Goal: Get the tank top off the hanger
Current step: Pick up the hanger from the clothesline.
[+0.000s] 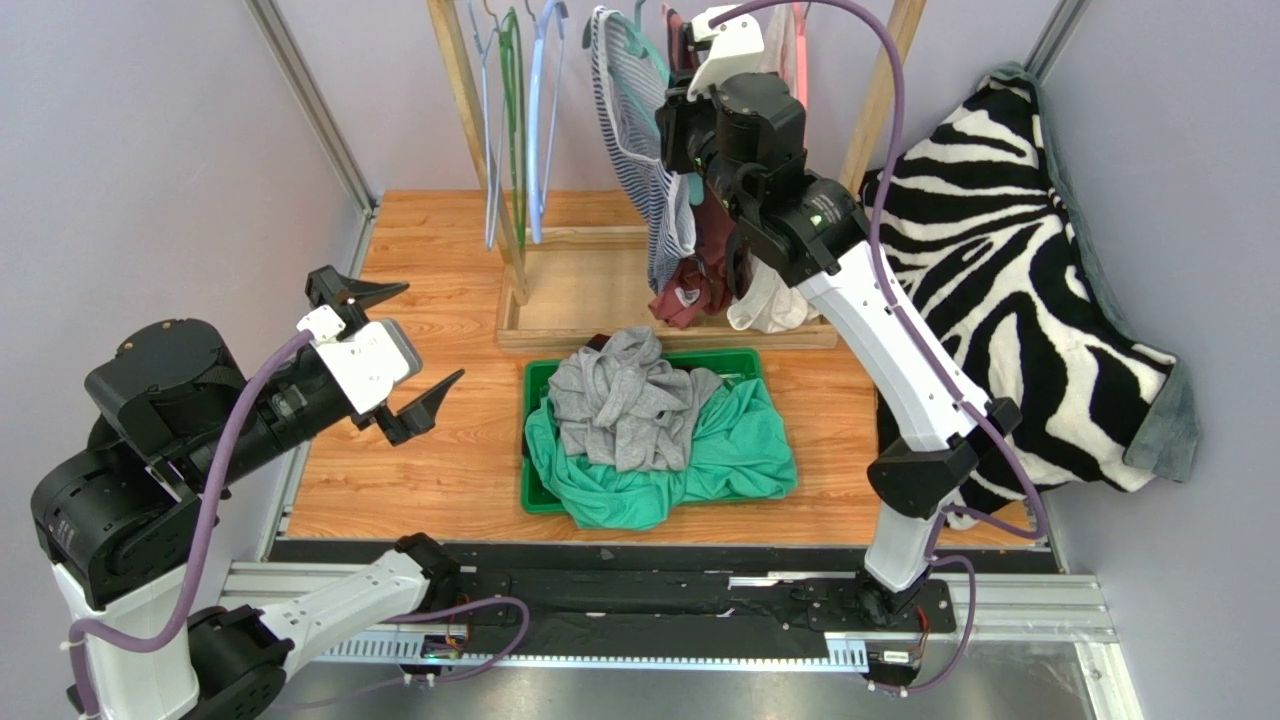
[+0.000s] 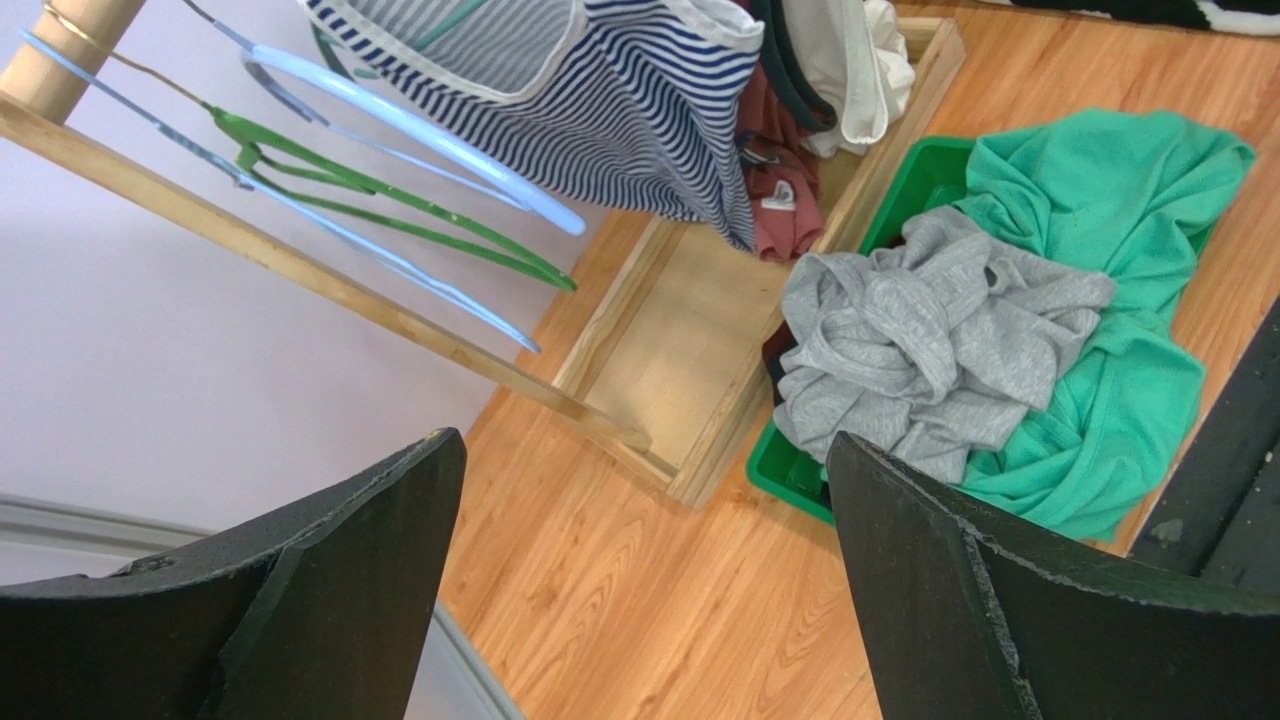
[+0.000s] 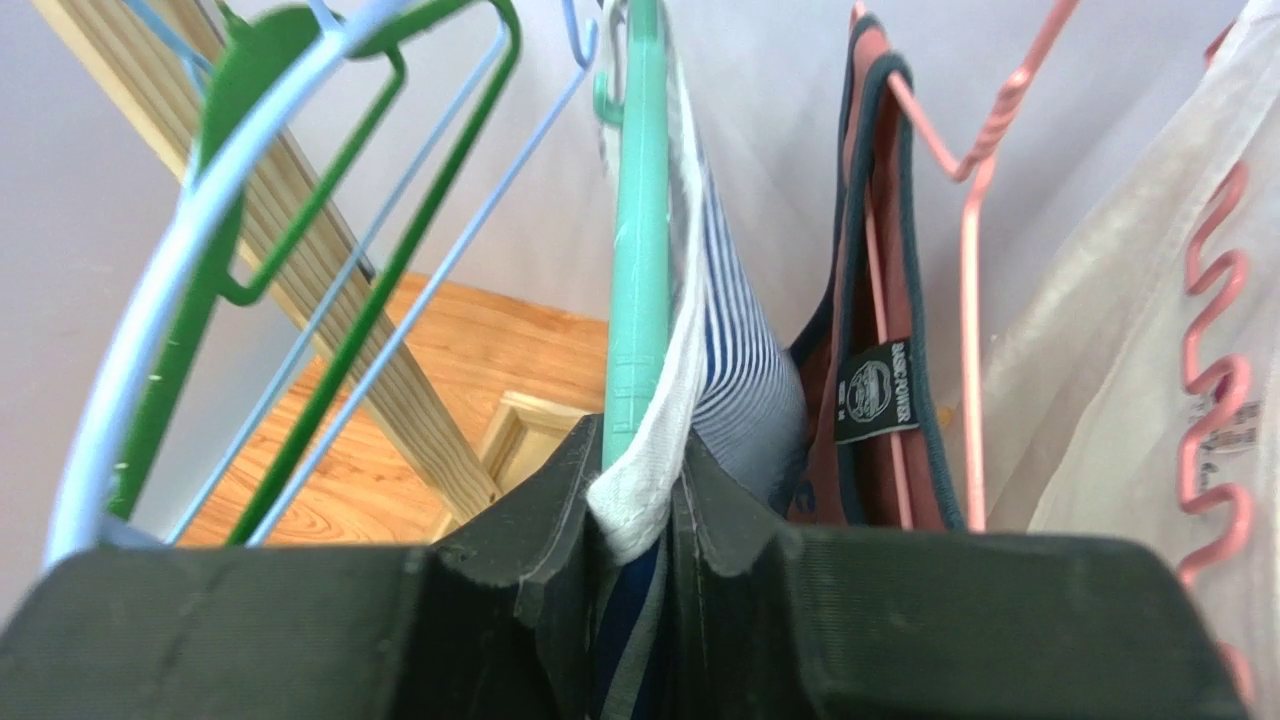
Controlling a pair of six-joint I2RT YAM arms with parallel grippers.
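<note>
Right wrist only: right end effector (image 3: pixel 639 495) pinching striped tank top (image 3: pixel 744 375) edge beside teal hanger (image 3: pixel 639 225); left end effector (image 2: pixel 643 450) spread.

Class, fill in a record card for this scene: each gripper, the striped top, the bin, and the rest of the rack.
Right gripper: shut on the white edge of the striped top, beside the teal hanger
Striped top: hanging on the teal hanger
Left gripper: open, holding nothing, over the left of the table
Bin: grey garment on a green garment
Rack, other: empty hangers, blue and green, left; maroon garment and white garment, right
</note>
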